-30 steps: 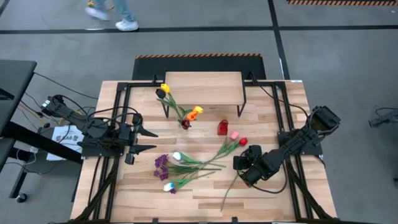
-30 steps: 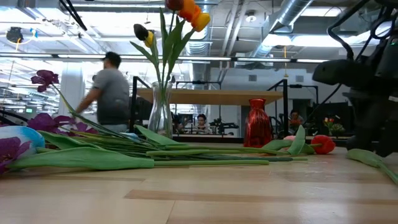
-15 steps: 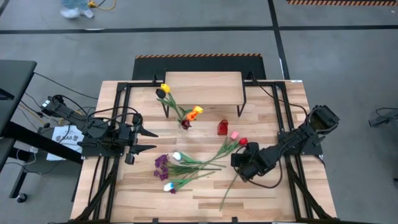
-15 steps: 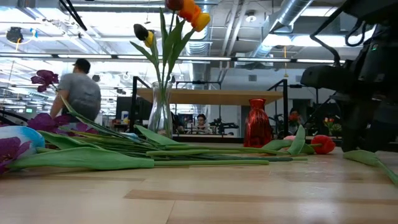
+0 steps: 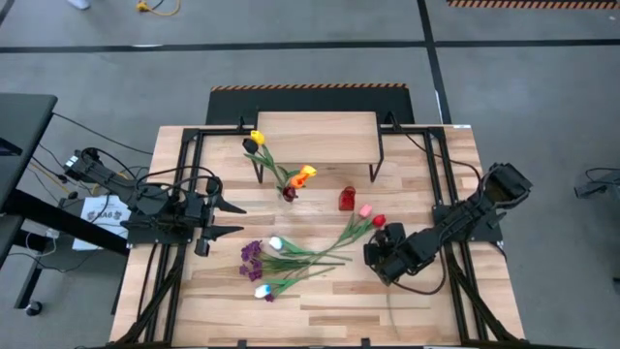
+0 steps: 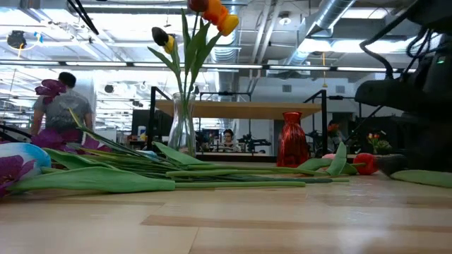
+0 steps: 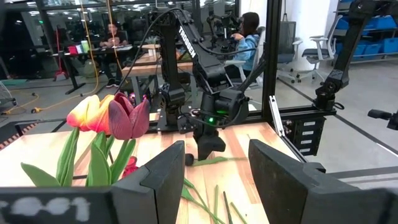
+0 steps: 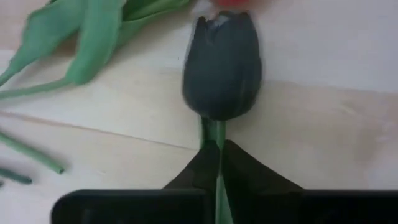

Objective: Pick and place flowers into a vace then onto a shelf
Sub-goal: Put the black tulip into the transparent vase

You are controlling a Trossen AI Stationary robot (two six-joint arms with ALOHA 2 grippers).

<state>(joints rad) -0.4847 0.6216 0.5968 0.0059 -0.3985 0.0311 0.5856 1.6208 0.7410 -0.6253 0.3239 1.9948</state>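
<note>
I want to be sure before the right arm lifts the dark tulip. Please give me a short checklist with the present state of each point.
1. Right gripper is shut on the stem just below the dark tulip head: ok.
2. The stem sits centered between the fingers, not at one edge: ok.
3. Dark tulip lies apart from the loose flowers on the table, so nothing is dragged: cannot tell; a red tulip and a leaf are very near.
4. Glass vase stands upright and has room between its stems: ok.
5. Left gripper waits open at the left side, away from the vase: ok.
6. Shelf top is free: ok.
</note>
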